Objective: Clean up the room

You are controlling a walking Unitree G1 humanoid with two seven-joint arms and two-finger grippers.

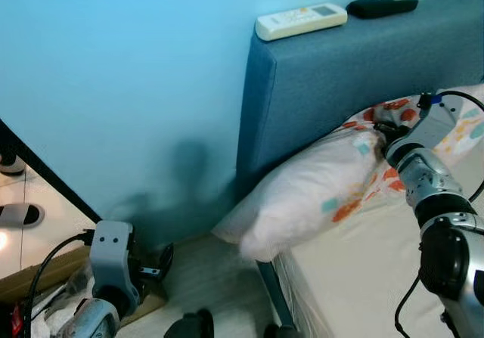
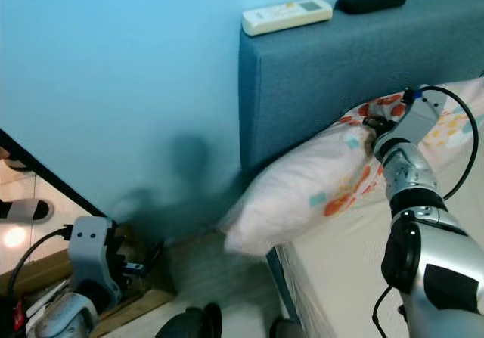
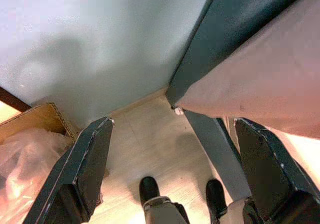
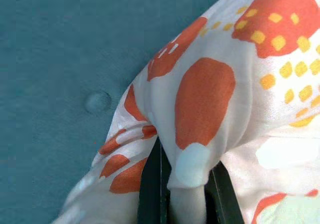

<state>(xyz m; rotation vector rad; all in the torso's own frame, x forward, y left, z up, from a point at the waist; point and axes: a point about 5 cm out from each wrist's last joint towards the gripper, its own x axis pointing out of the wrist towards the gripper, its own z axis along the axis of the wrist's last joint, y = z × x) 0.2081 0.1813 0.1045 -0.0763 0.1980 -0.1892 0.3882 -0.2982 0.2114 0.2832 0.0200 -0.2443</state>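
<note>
A white pillow (image 1: 318, 190) with orange, yellow and teal blotches lies against the blue headboard (image 1: 340, 81), one end hanging off the mattress corner. My right gripper (image 1: 382, 137) is shut on a fold of the pillow (image 4: 200, 134) near its top edge, close to the headboard; both black fingers (image 4: 150, 189) pinch the cloth. My left gripper (image 3: 170, 174) is open, low beside the bed, over the wooden floor, with nothing between its fingers (image 3: 85, 169).
A white remote (image 1: 301, 20) and a black remote (image 1: 382, 5) lie on top of the headboard. The light blue wall (image 1: 121, 88) stands to the left. A cardboard box (image 3: 35, 124) with clear plastic sits on the floor by the wall. The mattress (image 1: 355, 277) fills the lower right.
</note>
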